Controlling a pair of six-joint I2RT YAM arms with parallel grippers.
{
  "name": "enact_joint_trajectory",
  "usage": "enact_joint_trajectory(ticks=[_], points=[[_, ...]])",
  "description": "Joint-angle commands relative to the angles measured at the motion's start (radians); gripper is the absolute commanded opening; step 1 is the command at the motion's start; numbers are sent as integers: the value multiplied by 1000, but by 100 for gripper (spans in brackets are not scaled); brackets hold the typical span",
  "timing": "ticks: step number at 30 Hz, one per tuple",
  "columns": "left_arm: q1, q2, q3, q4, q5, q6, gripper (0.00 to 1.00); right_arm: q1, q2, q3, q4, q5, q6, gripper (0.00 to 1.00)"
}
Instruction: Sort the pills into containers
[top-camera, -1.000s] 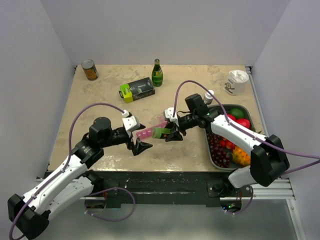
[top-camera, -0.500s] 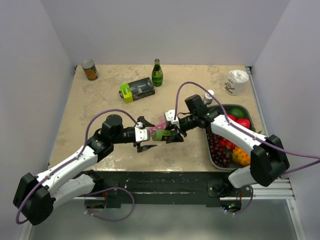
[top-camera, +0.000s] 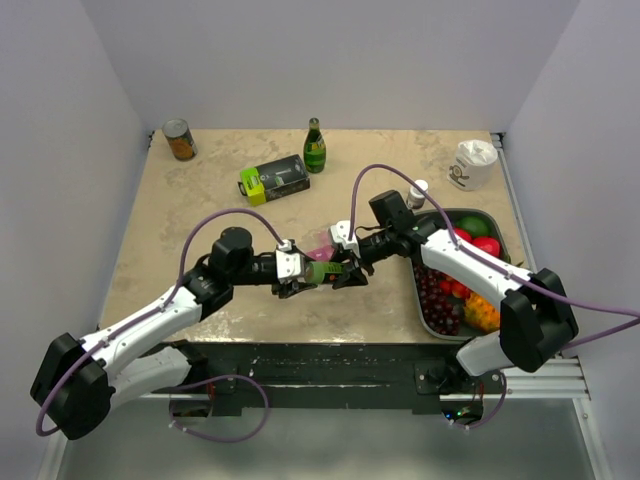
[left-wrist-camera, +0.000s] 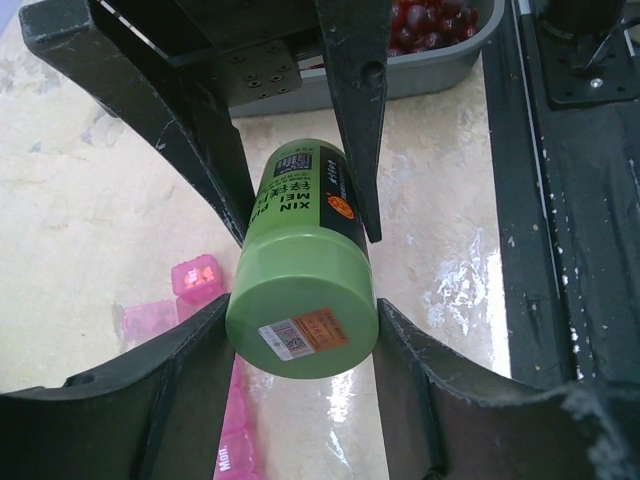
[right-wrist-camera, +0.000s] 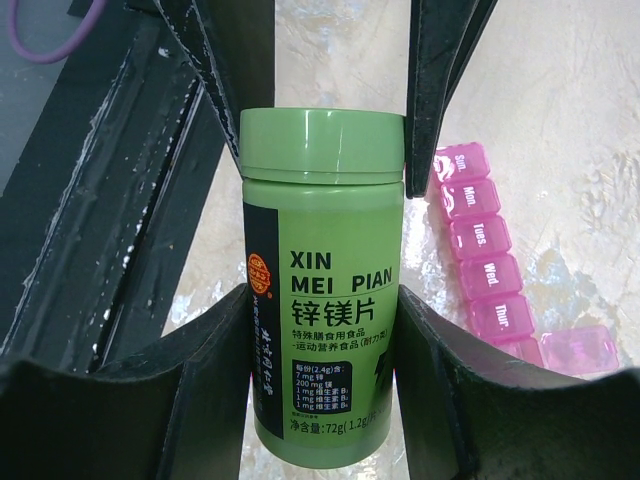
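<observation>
Toward the left of the bench (top-camera: 170, 220), my left arm has swung in to the middle. A second ago its gripper stood spread wide and well apart from the bottle. Now the left gripper (top-camera: 297, 276) has come round the cap end of the green tablet bottle (top-camera: 318, 269). From the left wrist camera I see its fingers (left-wrist-camera: 200, 350) pressed against either side of the round green cap, so I read it as clenched on the cap.

The bottle hangs roughly level above the bench, cap toward the left arm and base toward the right, and it has hardly moved between frames. On its body the right gripper (top-camera: 340, 268) keeps the grasp it had before. Its fingers (right-wrist-camera: 215, 370) are clamped on both sides of the label, which reads XIN MEI PIAN. Both grippers now hold the one bottle.

Just beside and below it, the pink pill organiser (right-wrist-camera: 480, 245) lies flat on the bench. The lids marked Sun through Thur are shut, and the one past Thur looks flipped open. Farther right sits the grey fruit tray (left-wrist-camera: 430, 75), holding dark red fruit.
</observation>
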Motion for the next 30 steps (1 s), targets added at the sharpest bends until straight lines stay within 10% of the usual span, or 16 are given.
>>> enact_joint_trajectory(ticks=[1,6,16,22,30], points=[[-11,-2,34,62,15,-80,43,-1,3,5,39,-26,3,0],[-13,-7,31,79,-41,-273,7,-1,5,3,55,-8,22,0],[-11,51,138,-196,-369,-1101,3,-1,12,-4,151,77,139,0],[-11,82,116,-57,-245,-1419,39,-1,19,-4,160,78,156,0],[1,56,195,-209,-281,-1204,87,-7,8,-4,157,83,154,0]])
